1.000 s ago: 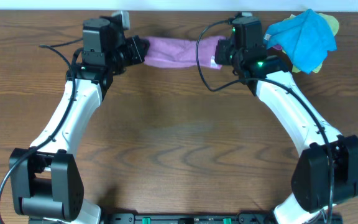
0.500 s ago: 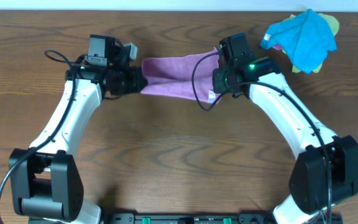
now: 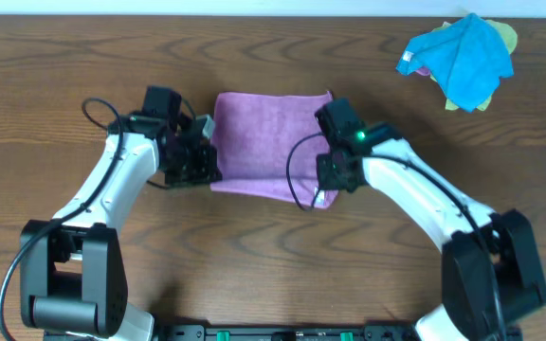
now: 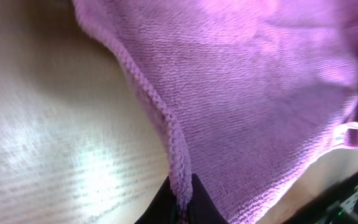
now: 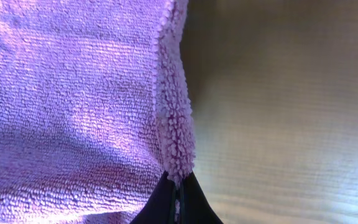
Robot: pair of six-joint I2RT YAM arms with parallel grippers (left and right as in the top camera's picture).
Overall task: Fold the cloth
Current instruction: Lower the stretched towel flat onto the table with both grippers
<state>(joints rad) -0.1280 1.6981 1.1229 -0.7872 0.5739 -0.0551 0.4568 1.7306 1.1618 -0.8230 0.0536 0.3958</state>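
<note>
Drawn nearer, the cloth spreads wider, left claw and right claw pinching its edges.

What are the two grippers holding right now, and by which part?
Both hold the purple cloth. The left gripper pinches the hem at its near left corner, and the right gripper pinches the hem at its near right corner.

A dark brown, wood-grain tabletop fills the overhead view. Near its far right corner lies a crumpled bright blue cloth, heaped on a yellow-green cloth whose edges peek out beside and beneath it.
</note>
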